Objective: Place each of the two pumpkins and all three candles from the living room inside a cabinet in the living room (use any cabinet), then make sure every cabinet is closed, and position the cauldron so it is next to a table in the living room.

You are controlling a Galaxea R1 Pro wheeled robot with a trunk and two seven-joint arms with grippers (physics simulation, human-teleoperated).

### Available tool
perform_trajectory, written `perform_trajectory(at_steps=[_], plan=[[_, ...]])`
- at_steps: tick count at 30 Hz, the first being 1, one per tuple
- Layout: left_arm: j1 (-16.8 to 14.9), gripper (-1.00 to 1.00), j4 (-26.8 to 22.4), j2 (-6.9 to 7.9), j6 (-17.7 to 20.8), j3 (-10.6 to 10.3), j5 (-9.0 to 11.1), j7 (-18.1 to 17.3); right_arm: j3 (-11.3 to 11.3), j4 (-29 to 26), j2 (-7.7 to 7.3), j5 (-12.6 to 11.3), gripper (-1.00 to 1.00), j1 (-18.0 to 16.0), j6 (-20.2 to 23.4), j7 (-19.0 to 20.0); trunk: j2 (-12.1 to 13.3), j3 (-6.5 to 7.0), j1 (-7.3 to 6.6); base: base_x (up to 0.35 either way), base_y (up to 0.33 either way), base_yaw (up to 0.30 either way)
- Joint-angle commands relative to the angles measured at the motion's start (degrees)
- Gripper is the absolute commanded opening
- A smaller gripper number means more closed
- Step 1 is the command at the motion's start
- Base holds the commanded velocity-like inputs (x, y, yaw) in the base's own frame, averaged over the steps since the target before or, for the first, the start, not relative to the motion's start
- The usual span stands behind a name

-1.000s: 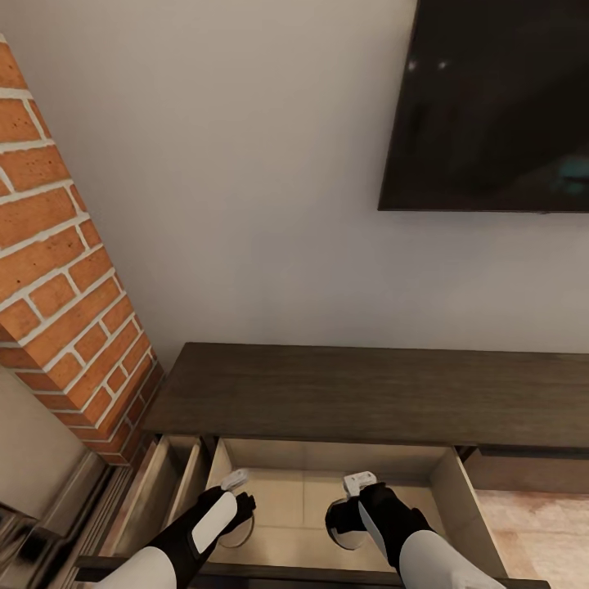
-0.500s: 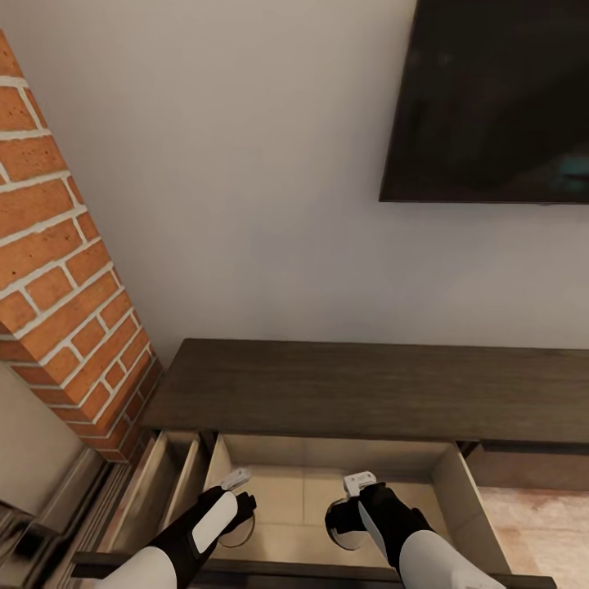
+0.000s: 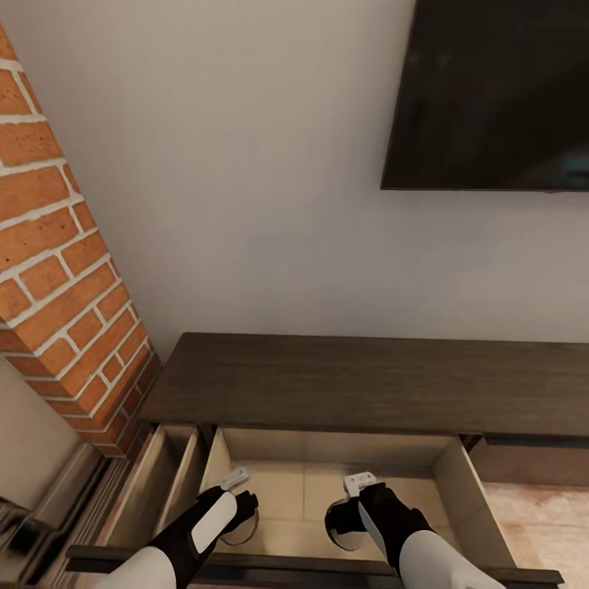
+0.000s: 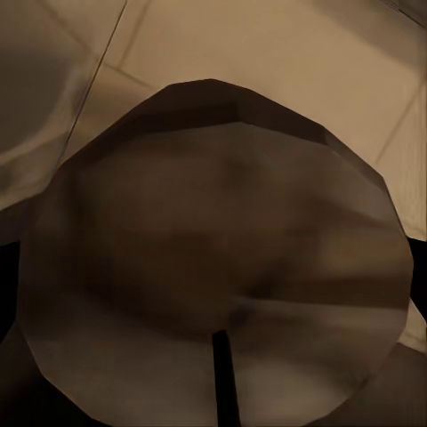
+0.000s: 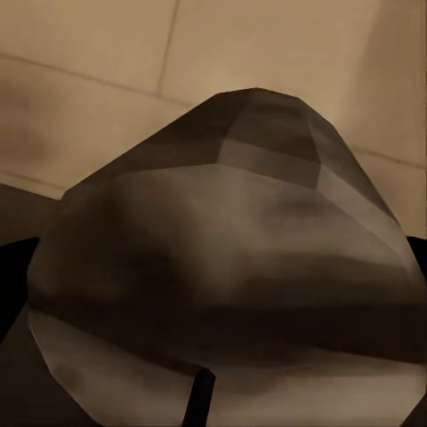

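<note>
Both arms reach down into the open drawer of the cabinet. Directly ahead of the left pincer and the right pincer sits a round faceted body, probably the left pumpkin and the right pumpkin, just above the drawer floor. Whether either pincer grips cannot be told.

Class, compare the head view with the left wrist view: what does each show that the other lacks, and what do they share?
Head view: black screen, brick chimney, the cabinet top, left end effector and right end effector. Left wrist view: a dark rounded object up close, too near to identify. Shared: the open drawer's pale beige floor.
</note>
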Motion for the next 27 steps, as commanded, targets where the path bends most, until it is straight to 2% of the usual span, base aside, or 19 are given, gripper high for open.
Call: perform_trajectory(at_steps=[1, 12, 19, 27], plan=[[-0.03, -1.0, -0.11, 0.05, 0.09, -0.36, 0.32, 0.43, -0.37, -0.15, 0.05, 0.54, -1.0, -0.01, 0.33, 0.35, -0.44, -0.23, 0.22, 0.0, 0.0, 0.0], [-0.03, -1.0, -0.11, 0.14, 0.09, -0.27, 0.32, 0.41, -0.37, -0.2, 0.05, 0.54, -1.0, -0.01, 0.35, 0.35, -4.85, -2.21, 2.63, 0.0, 0.0, 0.0], [-0.04, -1.0, -0.12, 0.17, 0.09, -0.27, 0.32, 0.41, -0.37, -0.16, 0.05, 0.54, -1.0, -0.01, 0.35, 0.35, -4.85, -2.21, 2.63, 0.006, 0.0, 0.0], [-0.06, -1.0, -0.19, 0.15, 0.09, -0.17, 0.49, 0.41, -0.37, -0.13, 0.05, 0.54, -1.0, -0.01, 0.37, 0.35, -4.85, -2.21, 2.63, 0.149, 0.0, 0.0]])
